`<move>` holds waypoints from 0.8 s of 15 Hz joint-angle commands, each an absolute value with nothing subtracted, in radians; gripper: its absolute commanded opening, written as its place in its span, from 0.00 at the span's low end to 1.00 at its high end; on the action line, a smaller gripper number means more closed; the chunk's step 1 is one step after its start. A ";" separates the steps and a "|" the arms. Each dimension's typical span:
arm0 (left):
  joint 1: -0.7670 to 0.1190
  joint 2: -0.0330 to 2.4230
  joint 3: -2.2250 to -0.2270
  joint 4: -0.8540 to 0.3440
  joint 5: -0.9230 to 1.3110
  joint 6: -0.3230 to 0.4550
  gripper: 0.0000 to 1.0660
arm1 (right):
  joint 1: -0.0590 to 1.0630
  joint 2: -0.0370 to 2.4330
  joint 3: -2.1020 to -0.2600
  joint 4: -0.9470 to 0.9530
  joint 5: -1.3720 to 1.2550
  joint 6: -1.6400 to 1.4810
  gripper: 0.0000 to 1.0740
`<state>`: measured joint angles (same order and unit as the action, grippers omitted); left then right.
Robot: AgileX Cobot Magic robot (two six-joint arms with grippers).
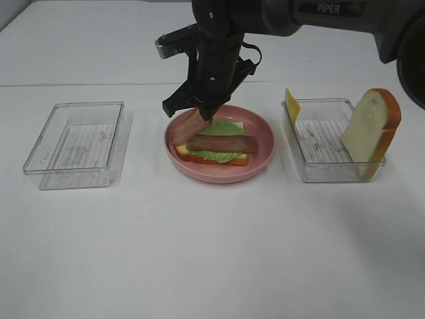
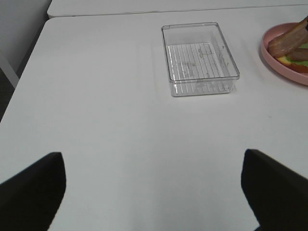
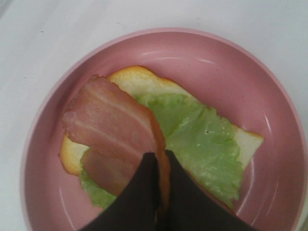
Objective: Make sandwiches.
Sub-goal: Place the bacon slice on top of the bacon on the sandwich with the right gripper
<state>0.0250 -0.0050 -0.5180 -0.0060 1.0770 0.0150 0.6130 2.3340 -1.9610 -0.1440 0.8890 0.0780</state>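
The right gripper (image 1: 205, 111) hangs over the pink plate (image 1: 263, 154), which sits midway along the table (image 1: 199, 252) nearer its far edge, and its jaws are pinched tight on one end of a bacon strip (image 1: 186, 126). That strip slants down from the fingertips toward the plate's left side, its free end low over, perhaps touching, the left end of the half-built sandwich (image 1: 212, 151): a bread slice (image 1: 236, 161) as base, a lettuce leaf (image 1: 230, 126) on it, and a second bacon strip (image 1: 222, 143) lying flat along the bread's length, toward its near side. The next move turns, as I judge it, on the angle: the held strip runs oblique to the laid one, so it wants swinging till its long axis lies parallel, over the bare lettuce on the far side, before the jaws let go. The left gripper (image 2: 151, 161) stands wide open with nothing in it, well apart from the plate, which shows only at the edge of its wrist view past the left tray (image 2: 202, 87); the right arm is plainly the nearer. The top bread slice (image 1: 372, 129) leans in the right tray (image 1: 319, 174), the cheese slice (image 1: 291, 105) at that tray's far left corner
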 commanded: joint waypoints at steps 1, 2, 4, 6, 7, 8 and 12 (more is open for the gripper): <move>0.028 -0.022 -0.518 -0.011 1.073 0.016 0.85 | 0.608 2.356 -1.965 -0.220 0.913 0.132 0.00; 0.028 -0.022 -0.518 -0.011 1.073 0.016 0.85 | 0.608 2.362 -1.965 -0.253 0.916 0.150 0.00; 0.028 -0.022 -0.518 -0.011 1.073 0.016 0.85 | 0.608 2.362 -1.965 -0.282 0.920 0.176 0.00; 0.028 -0.022 -0.518 -0.011 1.073 0.016 0.85 | 0.608 2.362 -1.965 -0.281 0.925 0.185 0.00; 0.028 -0.022 -0.518 -0.011 1.073 0.016 0.85 | 0.608 2.362 -1.965 -0.281 0.925 0.185 0.04; 0.028 -0.022 -0.518 -0.011 1.073 0.016 0.85 | 0.608 2.362 -1.965 -0.281 0.925 0.183 0.25; 0.028 -0.022 -0.518 -0.011 1.073 0.016 0.85 | 0.612 2.362 -1.965 -0.331 0.926 0.183 0.89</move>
